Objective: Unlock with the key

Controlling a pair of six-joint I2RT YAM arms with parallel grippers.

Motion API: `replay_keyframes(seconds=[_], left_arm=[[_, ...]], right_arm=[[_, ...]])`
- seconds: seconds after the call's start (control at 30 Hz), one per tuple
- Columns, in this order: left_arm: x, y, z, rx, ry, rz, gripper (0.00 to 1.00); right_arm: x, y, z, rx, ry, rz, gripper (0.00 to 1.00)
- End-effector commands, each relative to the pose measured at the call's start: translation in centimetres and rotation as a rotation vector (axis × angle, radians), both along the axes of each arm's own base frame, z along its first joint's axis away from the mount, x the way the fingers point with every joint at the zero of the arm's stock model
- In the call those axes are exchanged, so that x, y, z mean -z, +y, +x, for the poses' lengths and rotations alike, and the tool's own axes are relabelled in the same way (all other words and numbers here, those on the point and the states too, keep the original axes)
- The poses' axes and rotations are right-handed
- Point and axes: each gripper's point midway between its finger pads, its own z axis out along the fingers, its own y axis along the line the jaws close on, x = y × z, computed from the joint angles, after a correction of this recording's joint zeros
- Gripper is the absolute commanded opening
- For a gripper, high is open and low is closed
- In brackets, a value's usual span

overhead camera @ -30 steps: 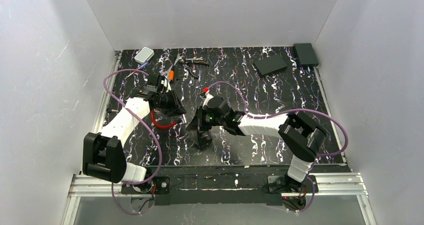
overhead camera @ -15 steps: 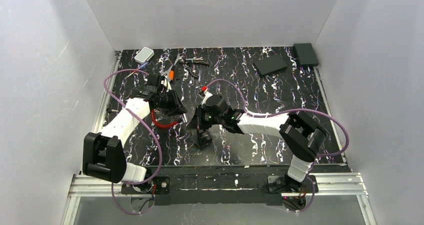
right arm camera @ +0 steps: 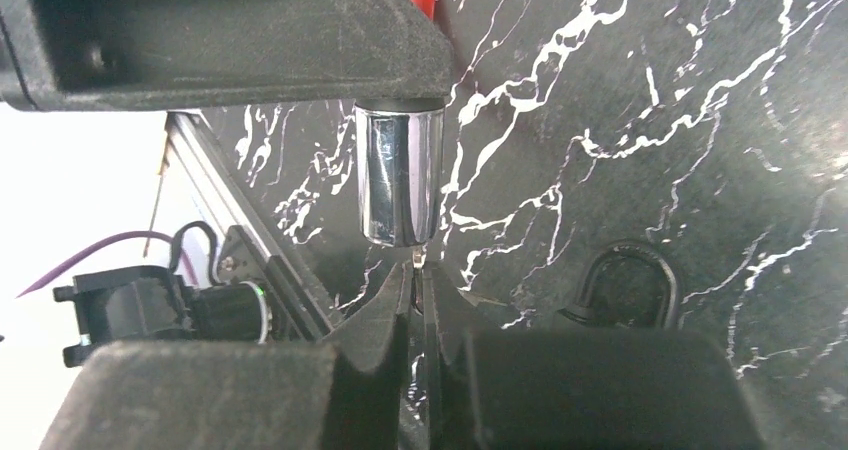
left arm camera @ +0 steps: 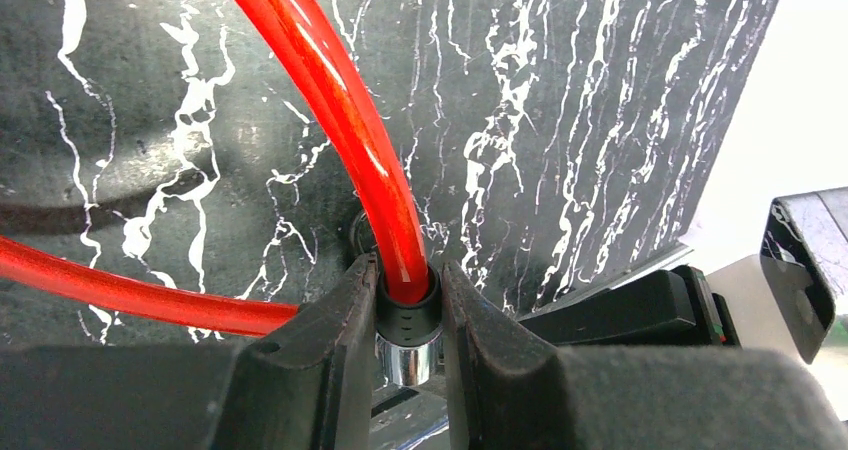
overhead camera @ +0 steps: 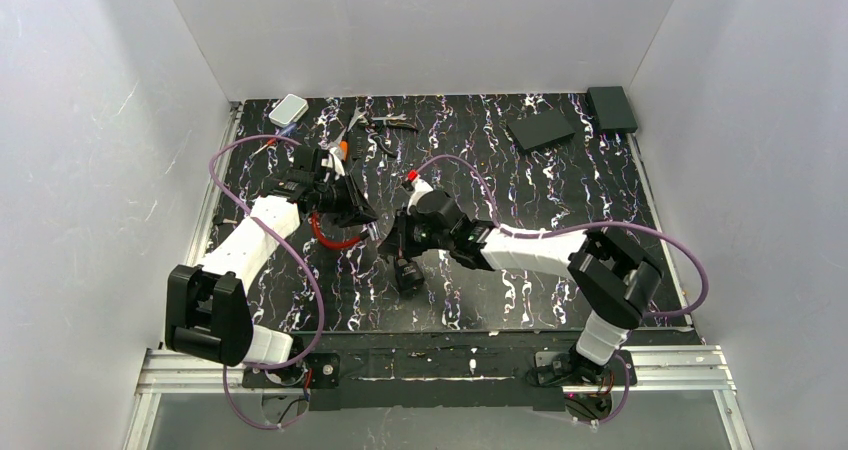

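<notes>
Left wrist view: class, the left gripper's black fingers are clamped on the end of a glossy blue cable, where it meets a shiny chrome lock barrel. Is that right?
Wrong colour: the cable is glossy red, not blue. The left wrist view shows it running down between the black fingers of the left gripper, which are clamped on its end where it meets the shiny chrome lock barrel.

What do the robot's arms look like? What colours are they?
The left arm and the right arm each have smooth white shells between chunky black joints. A thin purple cable loops along each one. The left pincer and the right pincer both have two dark, wedge-shaped fingers.
</notes>
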Motion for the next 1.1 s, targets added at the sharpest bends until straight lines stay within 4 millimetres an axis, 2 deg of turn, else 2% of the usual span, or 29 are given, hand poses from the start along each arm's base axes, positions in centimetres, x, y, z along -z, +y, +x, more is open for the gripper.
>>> replay_keyframes(seconds=[0.0,0.13,0.27,0.53,0.63,0.7,0.9,1.07], left_arm=[[-1.2,-1.4,-2.8,0.086,0.043,-0.084,0.00],[-1.2,-1.7,-2.8,0.100,0.051,-0.106,0.00],[-1.3,-2.0,-2.8,0.110,0.051,-0.120,0.00],[-1.6,-2.5,-3.0,0.135,0.037,-0.138,0.00],[-1.8,-2.7,-3.3,0.149,0.022,-0.140,0.00],[-1.9,-2.8,-3.3,0.154,0.015,-0.139,0.00],[-2.0,-2.9,-3.4,0.161,0.015,-0.140,0.00],[-2.0,-3.1,-3.3,0.168,0.018,-0.146,0.00]], right_arm=[[-6.0,-0.4,4.0,0.113,-0.273,0.102,0.01],[-6.7,-1.0,4.0,0.089,-0.385,0.105,0.01],[-6.7,-0.9,3.9,0.065,-0.421,0.104,0.01],[-7.1,0.1,4.5,0.112,-0.299,0.199,0.01],[-7.3,0.2,4.5,0.072,-0.230,0.281,0.01],[-7.7,0.3,4.2,0.026,-0.262,0.296,0.01],[-6.8,-0.5,4.4,-0.015,-0.544,0.001,0.01],[-6.5,0.3,3.8,-0.053,-0.575,-0.043,0.01]])
